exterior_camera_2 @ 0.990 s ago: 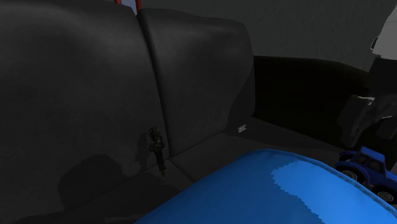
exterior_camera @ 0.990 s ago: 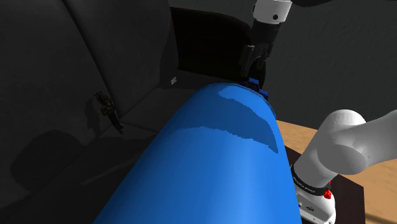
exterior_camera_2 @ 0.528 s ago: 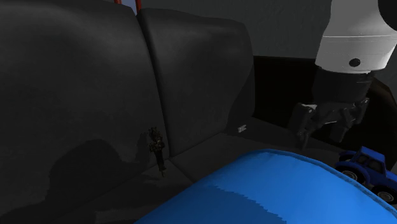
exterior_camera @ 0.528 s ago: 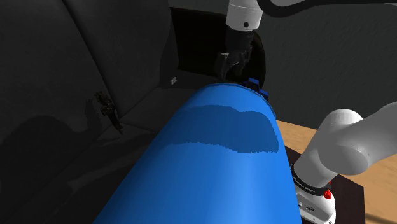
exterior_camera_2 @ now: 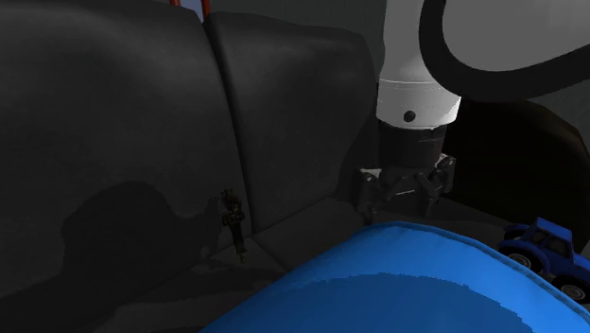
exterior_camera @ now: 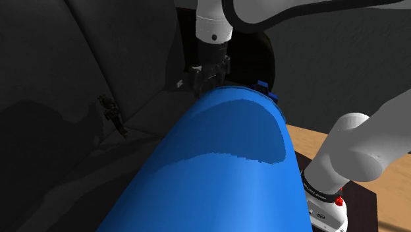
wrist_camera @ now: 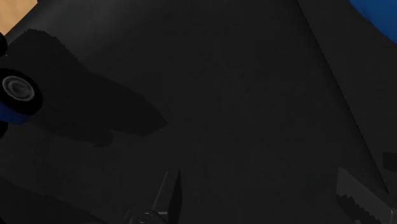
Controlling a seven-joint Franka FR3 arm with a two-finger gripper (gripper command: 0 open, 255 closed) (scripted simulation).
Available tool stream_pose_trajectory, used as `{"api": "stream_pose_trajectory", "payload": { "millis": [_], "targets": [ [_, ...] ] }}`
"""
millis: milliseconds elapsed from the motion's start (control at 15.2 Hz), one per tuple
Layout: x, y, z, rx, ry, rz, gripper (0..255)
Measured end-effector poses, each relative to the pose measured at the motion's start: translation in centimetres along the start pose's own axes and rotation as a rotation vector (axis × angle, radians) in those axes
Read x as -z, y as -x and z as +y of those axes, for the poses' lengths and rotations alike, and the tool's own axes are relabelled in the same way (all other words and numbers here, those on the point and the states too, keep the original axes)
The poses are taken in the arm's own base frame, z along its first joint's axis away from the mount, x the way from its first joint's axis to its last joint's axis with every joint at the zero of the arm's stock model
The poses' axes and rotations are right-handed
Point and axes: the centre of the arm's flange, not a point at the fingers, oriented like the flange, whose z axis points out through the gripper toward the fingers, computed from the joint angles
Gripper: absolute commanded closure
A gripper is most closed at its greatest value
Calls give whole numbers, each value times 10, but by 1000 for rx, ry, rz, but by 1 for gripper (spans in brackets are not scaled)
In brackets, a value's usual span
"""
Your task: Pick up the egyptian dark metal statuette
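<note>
It's dim here. I see a dark sofa (exterior_camera: 66,53) across most of the shoulder view, its two back cushions meeting at a seam (exterior_camera_2: 222,113). A big blue cylinder (exterior_camera: 217,171) lies in front. Pale wood surface (exterior_camera: 395,181) at the lower right, grey wall (exterior_camera: 356,46) behind.

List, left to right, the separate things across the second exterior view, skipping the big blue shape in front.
small dark statuette → gripper → blue toy car
</note>
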Motion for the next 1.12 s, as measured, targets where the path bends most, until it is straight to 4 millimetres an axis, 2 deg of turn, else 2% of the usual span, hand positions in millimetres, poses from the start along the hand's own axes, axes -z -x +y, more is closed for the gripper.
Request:
{"api": "stream_pose_trajectory", "payload": {
  "millis": [990,1122],
  "targets": [
    [-29,-71,-188,33,29,9,0],
    [-38,-80,-212,37,33,11,0]
  ]
}}
